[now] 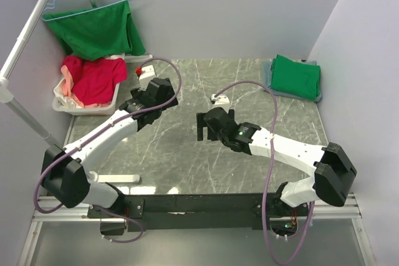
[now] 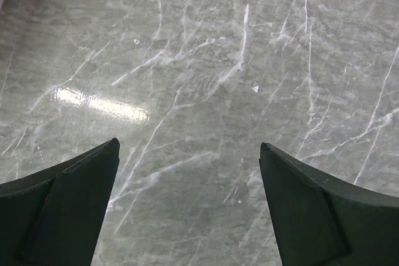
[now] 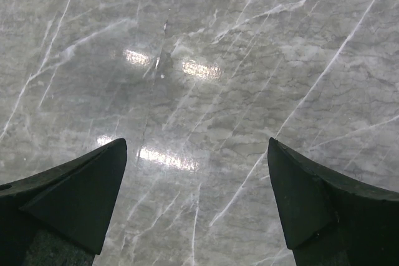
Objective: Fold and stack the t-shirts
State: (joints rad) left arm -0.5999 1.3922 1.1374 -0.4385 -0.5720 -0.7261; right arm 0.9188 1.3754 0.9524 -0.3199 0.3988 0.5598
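Marble desk (image 1: 187, 160): red t-shirt (image 1: 100, 79) heaped in bin (image 1: 62, 105) at its far-left corner, lying far-left of both jaws; left arm (image 1: 112, 130) nearer, right arm (image 1: 280, 144) mid-desk; both jaws wide open, holding nothing

The table (image 1: 187, 147) looks glossy, smooth marbled stone; the t-shirts (image 1: 296, 78) matt cloth.

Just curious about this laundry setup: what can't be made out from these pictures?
- Top view: grey tee is mostly hidden under the folded green tee; only its edges show.
- Top view: bin contents beneath the red tee are covered.
- Both wrist views: little but table shows; no tees in frame.
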